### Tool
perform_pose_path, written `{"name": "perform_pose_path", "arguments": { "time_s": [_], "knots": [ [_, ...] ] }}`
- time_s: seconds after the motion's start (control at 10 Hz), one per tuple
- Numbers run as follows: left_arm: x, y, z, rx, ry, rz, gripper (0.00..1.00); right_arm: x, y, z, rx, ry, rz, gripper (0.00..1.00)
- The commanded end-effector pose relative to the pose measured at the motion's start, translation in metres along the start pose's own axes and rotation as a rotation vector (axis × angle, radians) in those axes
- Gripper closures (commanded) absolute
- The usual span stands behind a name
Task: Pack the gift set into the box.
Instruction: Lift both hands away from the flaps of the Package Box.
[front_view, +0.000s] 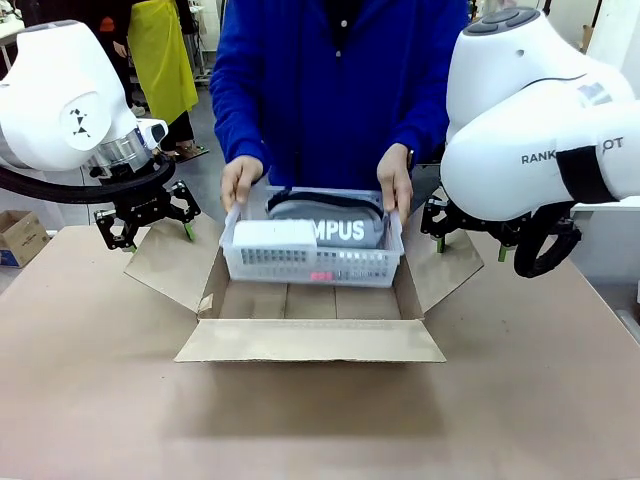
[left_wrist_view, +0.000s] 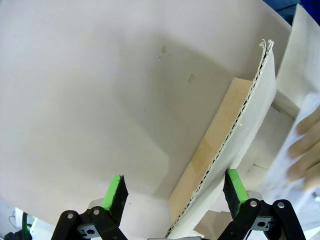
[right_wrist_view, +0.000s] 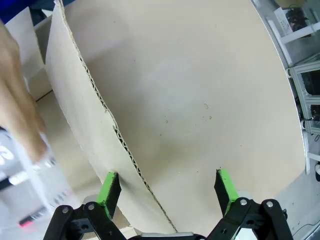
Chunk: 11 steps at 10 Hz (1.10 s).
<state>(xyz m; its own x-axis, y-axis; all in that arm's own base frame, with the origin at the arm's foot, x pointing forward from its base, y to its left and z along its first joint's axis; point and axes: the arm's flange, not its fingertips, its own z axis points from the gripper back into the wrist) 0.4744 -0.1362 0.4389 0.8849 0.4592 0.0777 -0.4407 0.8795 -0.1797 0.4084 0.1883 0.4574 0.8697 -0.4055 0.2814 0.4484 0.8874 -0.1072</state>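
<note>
The pale tray with the CAMPUS pouch is gripped by the person's hands in the open carton, whose side flaps are straddled, unclamped, by the spread left gripper and right gripper.

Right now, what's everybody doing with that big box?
A person's hands hold a pale grey perforated plastic tray, with a grey CAMPUS pouch and small white box in it, at the mouth of the open brown cardboard carton. The left claw and the right claw are each open astride a side flap's edge.
</note>
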Motion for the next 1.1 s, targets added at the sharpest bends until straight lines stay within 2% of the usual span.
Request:
{"name": "perform_pose_path", "arguments": {
  "time_s": [0.0, 1.0],
  "knots": [
    [-0.0008, -0.0003, 0.0023, 0.012, -0.012, 0.013, 0.00, 0.0049, 0.0026, 0.0008, -0.017, -0.021, 0.000, 0.00],
    [-0.0008, -0.0003, 0.0023, 0.012, -0.012, 0.013, 0.00, 0.0049, 0.0026, 0.0008, -0.017, -0.021, 0.000, 0.00]
  ]
}}
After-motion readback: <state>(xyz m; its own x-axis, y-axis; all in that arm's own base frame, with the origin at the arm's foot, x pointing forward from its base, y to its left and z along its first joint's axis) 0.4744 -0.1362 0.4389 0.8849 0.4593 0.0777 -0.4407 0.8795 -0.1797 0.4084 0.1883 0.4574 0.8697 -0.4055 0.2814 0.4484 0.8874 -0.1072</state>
